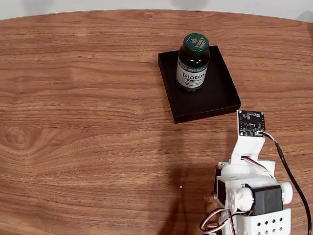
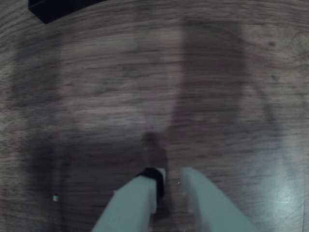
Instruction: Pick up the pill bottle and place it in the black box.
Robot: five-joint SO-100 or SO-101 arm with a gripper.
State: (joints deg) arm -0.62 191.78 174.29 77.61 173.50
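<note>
Wooden table [image 1: 88, 147], apparently bare beneath gripper [image 2: 169, 186].

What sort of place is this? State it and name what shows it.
Probably a home or office tabletop used as a hobby robot bench: a wood-grain table, a small arm with 3D-printed white parts, and just a Biotin bottle standing in a black box.

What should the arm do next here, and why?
Probably nothing more than resting where it is. The pill bottle already stands upright inside the black box, and the tool is folded back near the arm's base, holding nothing, low over bare table. The job looks finished, so a further reach would only risk knocking the bottle over.
</note>
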